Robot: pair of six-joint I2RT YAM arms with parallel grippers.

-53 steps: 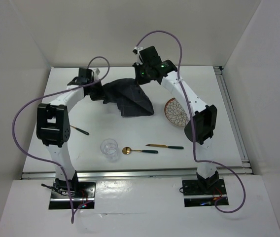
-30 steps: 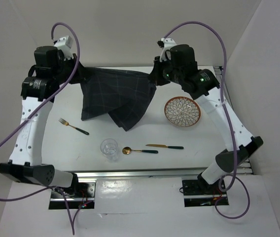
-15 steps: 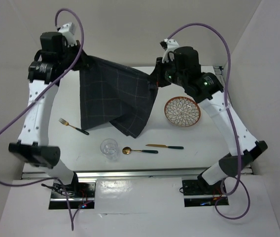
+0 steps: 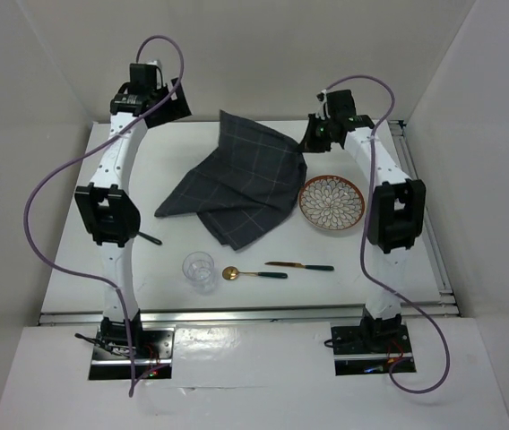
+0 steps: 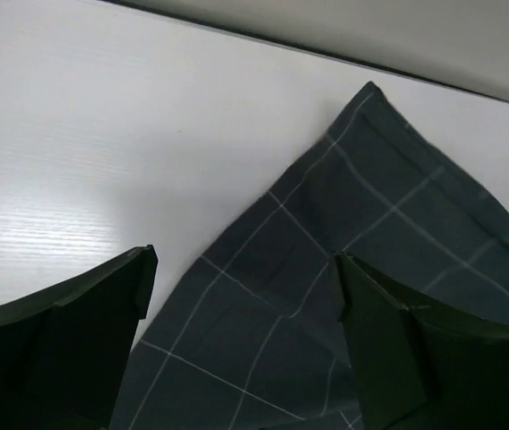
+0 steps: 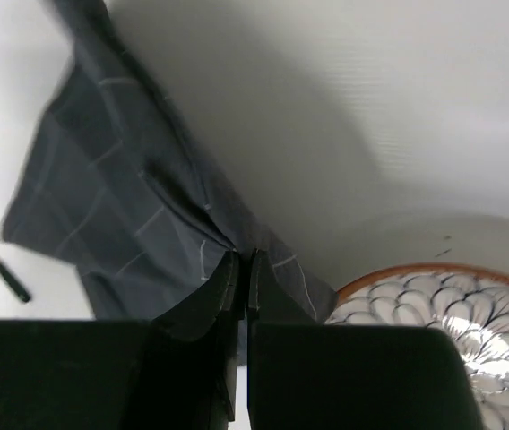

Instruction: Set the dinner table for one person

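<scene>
Step in hand, judged: spreading the placemat. Left gripper at far left, jaws wide apart, holding nothing, the mat's corner below it untouched; dark grey checked cloth mat lies rumpled, partly folded over itself, mid-way across the large plain white rectangular tabletop, which bears every item; right gripper pinched tight on the mat's far right edge, near the round petal-patterned plate with brown rim. Next probably: right lets go; folds need flattening.

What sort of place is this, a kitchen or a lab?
Likely a robot test booth: bare white walls box in the table, and a left arm and right arm are bolted at its near edge.
</scene>
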